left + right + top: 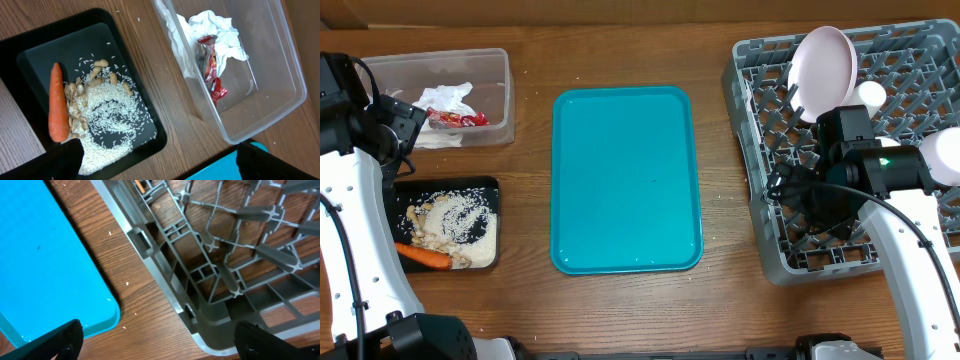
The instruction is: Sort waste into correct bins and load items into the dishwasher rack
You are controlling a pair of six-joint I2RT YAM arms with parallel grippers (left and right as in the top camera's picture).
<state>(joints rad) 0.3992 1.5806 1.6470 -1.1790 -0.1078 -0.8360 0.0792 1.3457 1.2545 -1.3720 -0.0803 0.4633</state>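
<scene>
My left gripper [167, 161] hangs over the table's [620, 310] left side with its fingers spread wide and nothing between them. Below it lie both bins. The tub [280, 105] is clear plastic with rounded corners. Crumpled white napkins [215, 25] sit against its near wall, and the red wrapper [212, 65], twisted and shiny, lies on top of them.

Just beside the tub is the black tray [30, 55], which is shallower. In it a loose heap of white rice [112, 125] spreads across the floor, with stray grains scattered towards the rim. Beige nuts [75, 95] cluster along one edge of the heap. The orange carrot [58, 102] lies whole beside them, touching the nuts, with its thin end pointing away from my fingers.

My right gripper [162, 340] is also wide apart and holds nothing. It hovers above the near left corner of the rack [165, 265], a grey lattice crate with pegs, through which the wood grain shows. The plate [823, 66] stands on edge among the pegs at the far side of the rack, round and pale. A small white round piece [871, 95] sits just beside it, and I cannot tell whether that is a cup or a bowl.

The teal tray [625, 180] lies flat between the bins and the rack.
</scene>
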